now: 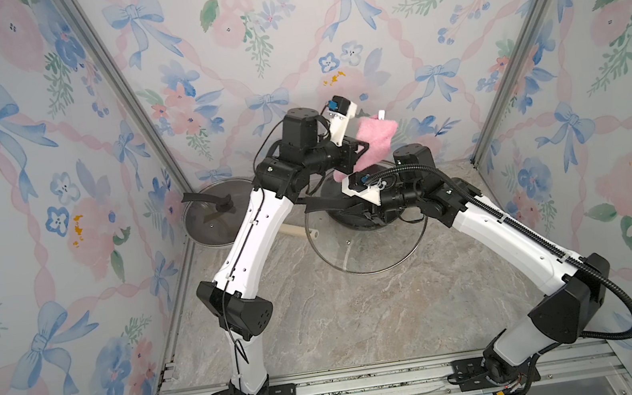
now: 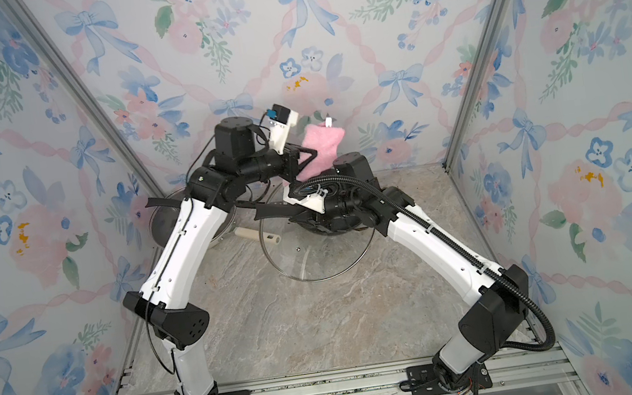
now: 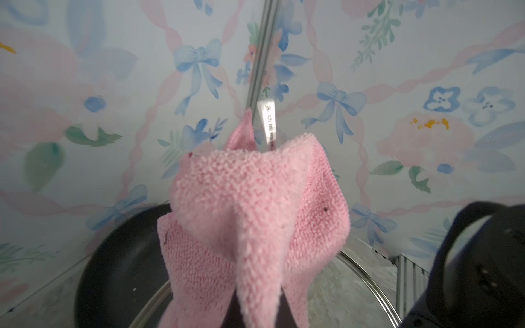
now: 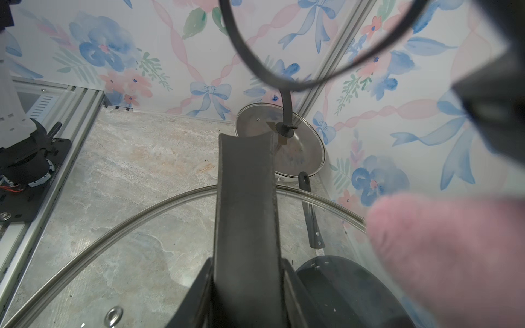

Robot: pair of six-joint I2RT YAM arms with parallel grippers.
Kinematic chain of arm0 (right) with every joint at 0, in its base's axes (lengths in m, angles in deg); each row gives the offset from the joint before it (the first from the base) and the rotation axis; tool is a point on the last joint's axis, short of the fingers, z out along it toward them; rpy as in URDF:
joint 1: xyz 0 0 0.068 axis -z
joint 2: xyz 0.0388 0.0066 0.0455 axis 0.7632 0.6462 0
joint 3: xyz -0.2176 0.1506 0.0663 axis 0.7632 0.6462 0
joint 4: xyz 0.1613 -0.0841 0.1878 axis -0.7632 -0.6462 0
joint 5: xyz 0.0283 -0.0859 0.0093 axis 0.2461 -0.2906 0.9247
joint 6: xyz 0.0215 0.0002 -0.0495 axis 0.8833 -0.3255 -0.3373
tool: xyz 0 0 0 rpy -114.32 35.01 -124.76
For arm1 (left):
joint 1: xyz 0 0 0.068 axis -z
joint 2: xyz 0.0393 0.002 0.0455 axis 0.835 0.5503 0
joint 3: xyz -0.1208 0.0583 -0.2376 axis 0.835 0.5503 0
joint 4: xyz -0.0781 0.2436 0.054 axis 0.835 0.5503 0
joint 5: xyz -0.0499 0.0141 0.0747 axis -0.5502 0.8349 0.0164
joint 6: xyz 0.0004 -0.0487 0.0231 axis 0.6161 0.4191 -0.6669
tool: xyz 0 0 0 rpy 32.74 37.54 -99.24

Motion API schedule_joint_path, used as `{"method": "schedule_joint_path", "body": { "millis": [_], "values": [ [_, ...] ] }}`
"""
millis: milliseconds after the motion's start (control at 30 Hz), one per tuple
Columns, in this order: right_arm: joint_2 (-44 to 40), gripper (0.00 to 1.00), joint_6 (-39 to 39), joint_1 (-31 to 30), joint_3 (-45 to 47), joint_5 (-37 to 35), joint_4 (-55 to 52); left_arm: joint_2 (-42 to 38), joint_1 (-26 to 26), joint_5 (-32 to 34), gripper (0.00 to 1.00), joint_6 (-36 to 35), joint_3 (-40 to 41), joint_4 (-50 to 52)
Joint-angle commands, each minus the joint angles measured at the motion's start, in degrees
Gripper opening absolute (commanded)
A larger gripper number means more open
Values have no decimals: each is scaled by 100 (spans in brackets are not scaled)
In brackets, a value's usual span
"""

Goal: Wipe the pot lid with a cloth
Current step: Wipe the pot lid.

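Fuzzy pink cloth (image 1: 375,137): bunched, clenched in L gripper (image 1: 360,150), just above frame centre | round clear glass pot lid (image 1: 367,246), steel rim: mid-frame, black strap handle (image 4: 245,198) pinched by R gripper (image 4: 247,286) | cloth prob. light, limp; lid prob. slick, breakable, best held by handle.

Two lids (image 1: 356,254) (image 1: 207,226); two pans (image 3: 122,255) (image 1: 294,231); one cloth (image 1: 375,135); two arms (image 1: 252,232) (image 1: 508,230).

The cloth (image 3: 250,215) is fuzzy pink looped fabric. The pot lid (image 1: 368,250) is clear glossy glass with a shiny metal rim; its handle (image 4: 244,204) looks like matt black plastic. The surface (image 1: 323,323) resembles smooth marbled stone
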Motion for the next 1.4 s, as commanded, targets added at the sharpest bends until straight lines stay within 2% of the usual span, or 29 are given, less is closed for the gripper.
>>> {"method": "schedule_joint_path", "body": {
  "millis": [0, 67, 167, 300, 467, 567, 700, 767, 867, 967, 1067, 1167, 1367],
  "values": [
    [-287, 0, -302, -20, -467, 187, 425, -240, 183, -1028, 6, -302, 376, 64],
    [-257, 0, -320, -16, -485, 180, 473, -350, 178, -964, 6, -263, 746, 67],
    [-270, 0, -335, -21, -459, 116, 580, -592, 34, -313, 6, -245, 1457, 70],
    [-438, 0, -314, -21, -258, -73, 841, -820, -549, 633, 5, 94, 2274, 72],
    [-690, 0, -279, -12, 51, -405, 1080, -1074, -1148, 1718, 4, 348, 2816, 72],
    [-830, 0, -215, 4, 271, -668, 1275, -1231, -1419, 2094, 4, 428, 3021, 72],
    [-1000, 0, 133, 145, 746, -1044, 2060, -1493, -1674, 2242, 4, 554, 3179, 63],
    [-1026, 0, 596, 235, 995, -1291, 2723, -1651, -1681, 2219, 4, 604, 3148, 59],
    [-870, 0, 1805, 248, 1264, -2240, 3991, -1846, -1581, 2049, 4, 794, 3017, 13],
    [-576, 0, 2699, 138, 1336, -2763, 4806, -1969, -1140, 2072, 5, 873, 2954, -236],
    [-237, 0, 2851, -81, 1251, -3167, 5254, -1841, -660, 1921, 5, 968, 2848, -412],
    [2, 0, 2943, -185, 1073, -3408, 5510, -1552, -392, 1782, 5, 1029, 2801, -447],
    [-68, 0, 3186, -77, 1118, -3607, 5669, -1322, -502, 2320, 4, 1003, 3088, -444]
  ]
}}
